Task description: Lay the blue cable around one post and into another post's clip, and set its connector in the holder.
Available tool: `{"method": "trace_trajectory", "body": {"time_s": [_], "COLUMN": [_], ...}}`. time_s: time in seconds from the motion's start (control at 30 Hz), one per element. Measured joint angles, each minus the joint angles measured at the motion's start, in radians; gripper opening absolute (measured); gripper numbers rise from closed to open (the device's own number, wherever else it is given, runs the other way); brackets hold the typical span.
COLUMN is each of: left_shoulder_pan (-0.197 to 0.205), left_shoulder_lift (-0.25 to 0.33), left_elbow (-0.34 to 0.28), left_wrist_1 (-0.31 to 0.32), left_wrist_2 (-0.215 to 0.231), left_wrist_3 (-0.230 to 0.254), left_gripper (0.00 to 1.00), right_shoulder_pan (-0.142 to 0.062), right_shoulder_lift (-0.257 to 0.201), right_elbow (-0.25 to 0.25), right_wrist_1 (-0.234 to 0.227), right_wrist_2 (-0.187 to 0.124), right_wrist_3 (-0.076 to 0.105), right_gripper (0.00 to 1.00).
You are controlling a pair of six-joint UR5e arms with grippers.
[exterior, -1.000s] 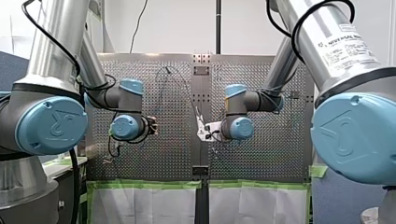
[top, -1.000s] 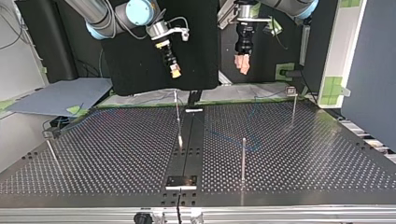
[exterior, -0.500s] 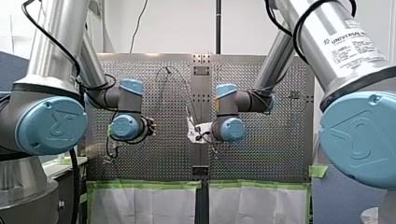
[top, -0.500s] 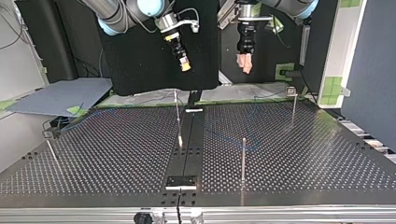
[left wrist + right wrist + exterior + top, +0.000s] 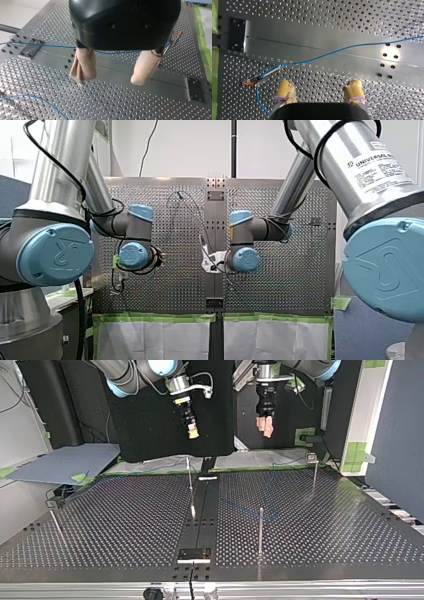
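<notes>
Perforated steel worktop (image 5: 325, 525), with the blue cable (image 5: 337, 51) lying slack across its central strip and passing close to a slim post (image 5: 260, 530). My left claw (image 5: 108, 80), beige-padded, and my right claw (image 5: 320, 84), yellow-padded, hang above the worktop, fingers spread wide, gripping nothing. Ahead of the right claw the cable bends beside a small orange-tipped fitting (image 5: 251, 81); whether it sits in a clip cannot be told.

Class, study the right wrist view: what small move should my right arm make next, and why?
Probably lower my right gripper and ease it forward onto the blue cable. Its jaws stand open and empty above the table, and the cable lies on the table just ahead of them, not yet gripped.
</notes>
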Motion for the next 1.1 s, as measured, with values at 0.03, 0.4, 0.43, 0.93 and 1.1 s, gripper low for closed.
{"method": "trace_trajectory", "body": {"time_s": [0.03, 0.4, 0.43, 0.93, 1.1], "left_shoulder_pan": [0.001, 0.005, 0.004, 0.001, 0.001], "left_shoulder_lift": [0.000, 0.000, 0.000, 0.000, 0.000], "left_elbow": [0.000, 0.000, -0.001, -0.005, -0.005], "left_wrist_1": [0.000, -0.008, -0.013, -0.031, -0.031], "left_wrist_2": [0.000, -0.001, -0.001, -0.002, -0.002], "left_wrist_3": [-0.003, -0.033, -0.031, -0.001, -0.001], "left_gripper": [1.00, 1.00, 1.00, 1.00, 1.00], "right_shoulder_pan": [0.000, 0.007, 0.007, 0.008, 0.008], "right_shoulder_lift": [0.000, -0.001, -0.001, -0.001, -0.001], "right_elbow": [0.000, 0.000, 0.000, 0.000, 0.000], "right_wrist_1": [-0.004, 0.020, 0.025, 0.043, 0.043], "right_wrist_2": [0.002, -0.001, -0.001, -0.001, -0.001], "right_wrist_3": [0.002, 0.013, 0.012, 0.010, 0.010], "right_gripper": [1.00, 1.00, 1.00, 1.00, 1.00]}}
